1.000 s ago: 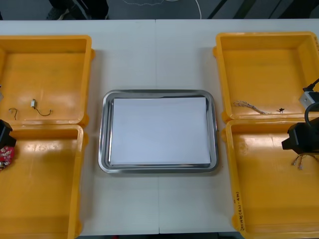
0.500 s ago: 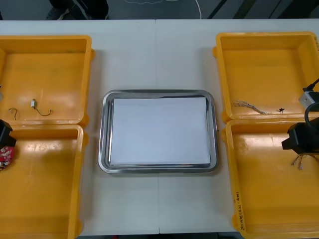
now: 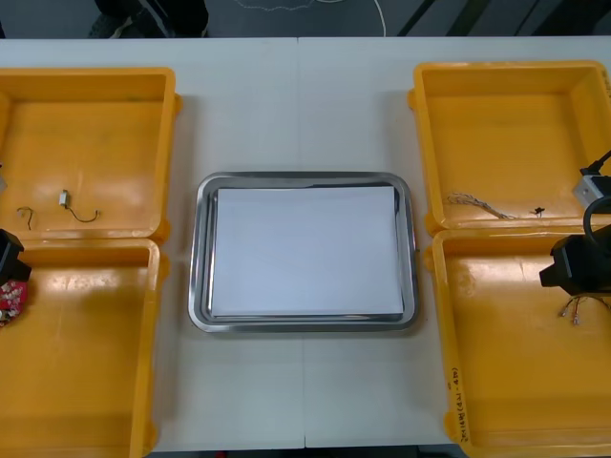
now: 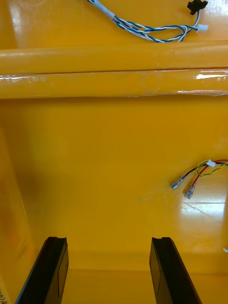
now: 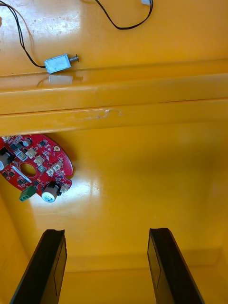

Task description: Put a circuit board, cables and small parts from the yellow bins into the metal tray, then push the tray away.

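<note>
In the left wrist view my left gripper (image 5: 106, 232) stands open over the near left yellow bin's floor. A round red circuit board (image 5: 35, 164) lies ahead of its left finger, apart from it. Beyond the bin wall lie a small metal part (image 5: 58, 63) and a black cable (image 5: 123, 21). My right gripper (image 4: 108, 242) is open and empty in the near right bin. A red and yellow cable (image 4: 199, 173) lies ahead of its right finger. The twisted blue and white cable (image 4: 147, 28) rests in the far right bin. The metal tray (image 3: 202, 253), white inside, sits mid-table.
Four yellow bins flank the tray: far left (image 3: 95, 86), near left (image 3: 95, 382), far right (image 3: 506, 81), near right (image 3: 506, 382). The left gripper (image 3: 8, 258) and right gripper (image 3: 578, 265) hang at the table's outer edges. Bare table lies beyond the tray.
</note>
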